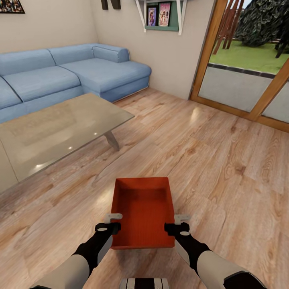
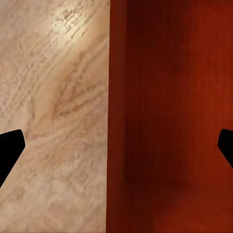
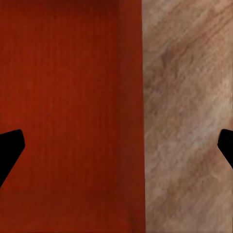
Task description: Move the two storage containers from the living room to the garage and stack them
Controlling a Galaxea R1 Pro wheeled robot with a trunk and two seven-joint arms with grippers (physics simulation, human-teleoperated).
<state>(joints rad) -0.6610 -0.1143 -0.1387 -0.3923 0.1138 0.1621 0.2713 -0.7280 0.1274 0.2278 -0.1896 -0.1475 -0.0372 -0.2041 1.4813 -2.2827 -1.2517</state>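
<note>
The left pincer [image 1: 114, 217] straddles the left wall of the storage container [image 1: 143, 212], fingers spread, one finger [image 2: 9, 150] over the wood and one inside the box. The right pincer [image 1: 182, 219] straddles the right wall the same way, also spread. The orange-red container lies between both arms on the light plank floor [image 1: 208, 160] of the living room, near the glass coffee table [image 1: 52, 132] and blue sofa [image 1: 72, 76].

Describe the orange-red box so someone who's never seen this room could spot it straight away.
Start from the blue corner sofa and the glass coffee table before it, then look down the light wood plank floor toward the robot. The orange-red rectangular open-topped storage container sits there between the left gripper and right gripper, the sole red thing.
</note>
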